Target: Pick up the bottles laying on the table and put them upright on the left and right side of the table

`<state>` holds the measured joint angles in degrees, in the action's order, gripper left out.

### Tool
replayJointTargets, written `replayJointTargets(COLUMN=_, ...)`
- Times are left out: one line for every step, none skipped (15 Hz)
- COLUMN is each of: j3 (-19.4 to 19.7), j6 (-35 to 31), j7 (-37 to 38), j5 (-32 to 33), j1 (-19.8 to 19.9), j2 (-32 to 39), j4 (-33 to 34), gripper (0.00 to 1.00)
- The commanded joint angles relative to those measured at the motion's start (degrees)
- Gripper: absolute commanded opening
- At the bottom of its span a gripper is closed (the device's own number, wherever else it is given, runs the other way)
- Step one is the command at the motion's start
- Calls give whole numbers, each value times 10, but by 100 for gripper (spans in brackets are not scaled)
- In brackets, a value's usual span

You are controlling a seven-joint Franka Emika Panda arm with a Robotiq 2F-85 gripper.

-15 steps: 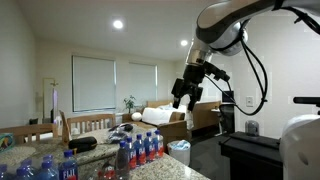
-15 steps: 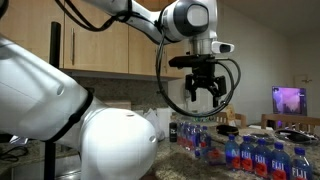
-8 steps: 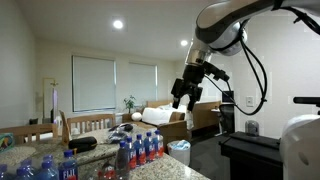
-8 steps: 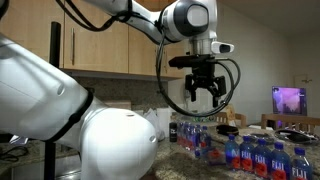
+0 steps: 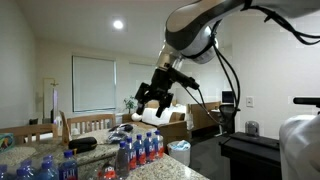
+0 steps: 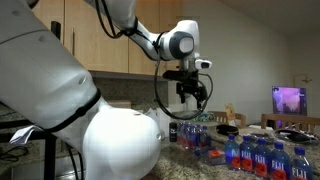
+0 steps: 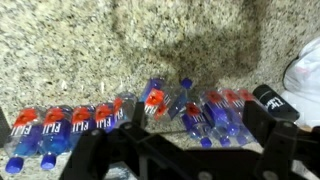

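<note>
Several small clear bottles with blue caps and red and blue labels stand in groups on the speckled table (image 7: 150, 40). In both exterior views there are two groups with the same labels (image 5: 140, 149) (image 6: 195, 135). My gripper (image 5: 152, 95) (image 6: 190, 92) hangs open and empty well above the bottles. In the wrist view a row of bottles (image 7: 60, 122) and a tighter cluster (image 7: 195, 110) lie below the spread fingers (image 7: 190, 150). I cannot tell from that view whether any bottle lies on its side.
A black object (image 7: 275, 100) lies right of the cluster, with something white (image 7: 305, 70) beyond it. A dark bowl-like item (image 5: 82, 144) sits on the table. A black stand (image 5: 250, 150) is to the side. Cabinets (image 6: 100, 40) are behind the arm.
The arm has swung sideways, carrying the gripper to a spot over the bottles. The gripper stays open and empty. The bottles have not moved.
</note>
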<state>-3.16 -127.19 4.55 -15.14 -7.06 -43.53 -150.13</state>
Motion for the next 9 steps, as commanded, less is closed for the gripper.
replayJointTargets(j3=-88, j6=-161, j7=122, j5=-30, j1=5, j2=108, j4=8, gripper=100)
replayJointTargets(j3=-109, j6=-209, j7=157, j5=-30, j1=8, j2=143, j4=10, gripper=100)
replayJointTargets(j3=-135, j6=-258, j7=203, j5=-19, j1=19, j2=183, j4=15, gripper=100)
replayJointTargets(j3=-152, j6=-286, j7=234, j5=-7, j1=25, j2=224, j4=27, gripper=100)
replayJointTargets(j3=-172, j6=-287, j7=273, j5=17, j1=42, j2=261, j4=44, gripper=100)
replayJointTargets(j3=-181, j6=-284, j7=294, j5=34, j1=49, j2=296, j4=63, gripper=100)
replayJointTargets(j3=-150, j6=-273, j7=253, j5=15, j1=14, j2=223, j4=17, gripper=100)
replayJointTargets(j3=-157, j6=-278, j7=272, j5=27, j1=19, j2=257, j4=32, gripper=100)
replayJointTargets(j3=-157, j6=-281, j7=279, j5=31, j1=20, j2=282, j4=46, gripper=100)
